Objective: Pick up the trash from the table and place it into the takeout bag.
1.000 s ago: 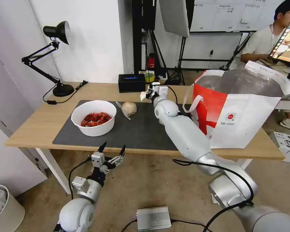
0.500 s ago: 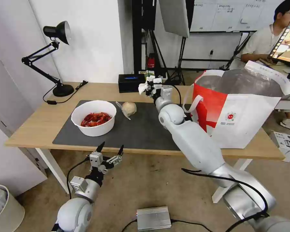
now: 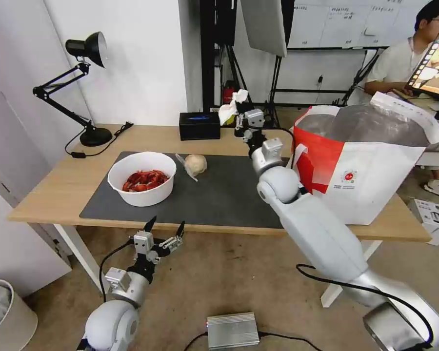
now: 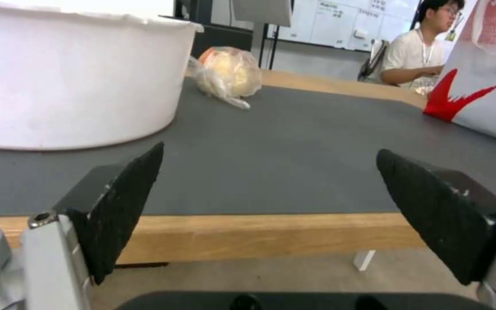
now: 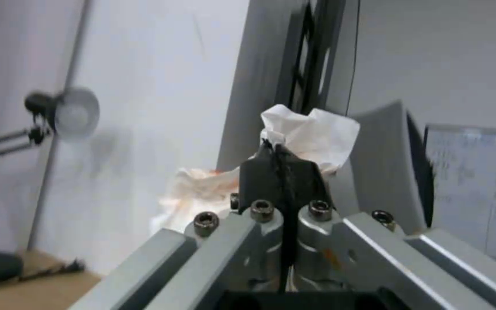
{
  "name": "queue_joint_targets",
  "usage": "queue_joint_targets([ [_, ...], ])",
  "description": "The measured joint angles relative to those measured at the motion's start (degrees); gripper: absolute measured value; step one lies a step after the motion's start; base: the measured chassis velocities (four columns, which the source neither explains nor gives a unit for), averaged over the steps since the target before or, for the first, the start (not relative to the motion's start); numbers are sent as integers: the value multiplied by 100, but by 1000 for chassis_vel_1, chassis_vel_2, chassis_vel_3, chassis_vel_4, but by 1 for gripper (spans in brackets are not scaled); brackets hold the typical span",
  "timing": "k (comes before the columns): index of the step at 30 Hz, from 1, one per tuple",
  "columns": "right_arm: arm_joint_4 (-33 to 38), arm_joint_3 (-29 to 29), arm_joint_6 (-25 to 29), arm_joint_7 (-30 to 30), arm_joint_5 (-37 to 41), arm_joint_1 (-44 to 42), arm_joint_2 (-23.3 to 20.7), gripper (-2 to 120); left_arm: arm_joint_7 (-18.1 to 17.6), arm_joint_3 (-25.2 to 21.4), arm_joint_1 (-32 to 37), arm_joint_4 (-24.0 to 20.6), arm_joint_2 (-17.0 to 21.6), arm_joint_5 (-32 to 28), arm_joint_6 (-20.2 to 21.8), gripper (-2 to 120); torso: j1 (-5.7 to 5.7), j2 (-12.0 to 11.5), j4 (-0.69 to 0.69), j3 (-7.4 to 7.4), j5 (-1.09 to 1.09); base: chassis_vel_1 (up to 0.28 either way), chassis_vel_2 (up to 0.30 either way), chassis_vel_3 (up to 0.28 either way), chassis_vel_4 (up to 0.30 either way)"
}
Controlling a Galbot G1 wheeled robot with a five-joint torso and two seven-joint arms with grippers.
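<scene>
Two end effectors are in frame. The right end effector [image 3: 238, 108] is raised above the far edge of the desk [image 3: 58, 187], just left of the takeout bag [image 3: 370, 165], its fingers pressed together on a crumpled white tissue [image 3: 228, 111]. In the right wrist view the black fingertips [image 5: 277, 165] meet with no gap, and the tissue [image 5: 311, 137] bulges out beyond and beside them, white with faint orange-red stains on its lower folds.

The left end effector [image 3: 163, 227] is held just short of the near edge of the desk, in front of the dark grey mat [image 3: 219, 195], its two black fingers spread wide and touching nothing; the left wrist view shows the pads [image 4: 127, 202] far apart with the desk edge between them.

On the left part of the mat stands the white round bowl [image 3: 141, 178], holding red crayfish shells. Just beside it to the right lies the beige lump in clear wrap [image 3: 195, 165], the wrap's twisted tail trailing toward the bowl. The takeout bag stands upright on the right end of the desk, white and red, its silver-lined mouth open and a white strap handle hanging on its left side.
</scene>
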Motion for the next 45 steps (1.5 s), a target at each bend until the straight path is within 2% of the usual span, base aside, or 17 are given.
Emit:
queue_joint_targets([
  [4, 125, 117, 193, -80, -73, -84, -85, 0, 0, 21, -11, 24, 0, 7, 0, 100, 0, 0, 1, 0, 0, 0, 0, 0, 0],
  [7, 517, 508, 740, -176, -304, -347, -268, 0, 2, 80, -25, 82, -6, 35, -3, 100, 0, 0, 0, 0, 0, 0, 0, 0, 0],
  [13, 851, 975, 1123, -15, -518, -644, -308, 0, 5, 140, -26, 101, -18, 59, -4, 100, 0, 0, 1, 0, 0, 0, 0, 0, 0],
  [25, 1629, 1907, 1136, 570, -441, -1274, -672, 0, 14, 240, -30, 175, -3, 118, -14, 100, 0, 0, 1, 0, 0, 0, 0, 0, 0],
  [31, 1827, 2389, 751, 809, 125, -1410, -1029, 0, 14, 327, -51, 182, -15, 154, -15, 100, 0, 0, 1, 0, 0, 0, 0, 0, 0],
  [33, 2010, 2596, 376, 1000, 707, -1558, -1294, 0, 14, 361, -53, 189, -40, 175, -15, 100, 0, 0, 0, 1, 1, 0, 0, 0, 0],
  [35, 2066, 2632, 287, 1045, 841, -1600, -1361, 0, 14, 365, -53, 189, -44, 178, -15, 100, 0, 0, 0, 1, 1, 0, 0, 0, 0],
  [38, 2436, 2841, -441, 1228, 1577, -1812, -1691, 0, 14, 377, -54, 192, -58, 193, -17, 100, 0, 0, 0, 0, 0, 0, 0, 0, 0],
  [39, 2436, 2841, -441, 1228, 1577, -1812, -1691, 0, 14, 377, -54, 192, -58, 193, -17, 100, 0, 0, 0, 0, 0, 0, 0, 0, 0],
  [42, 2762, 2980, -1344, 1484, 2128, -1931, -1891, 0, 14, 387, -53, 189, -67, 204, -19, 100, 0, 0, 0, 1, 0, 0, 0, 0, 0],
  [43, 2762, 2980, -1344, 1484, 2128, -1931, -1891, 0, 14, 387, -53, 189, -67, 204, -19, 100, 0, 0, 0, 1, 0, 0, 0, 0, 0],
  [45, 2854, 3056, -1856, 1655, 2491, -1977, -1973, 0, 14, 396, -49, 179, -82, 211, -20, 100, 0, 0, 0, 0, 0, 0, 0, 0, 0],
])
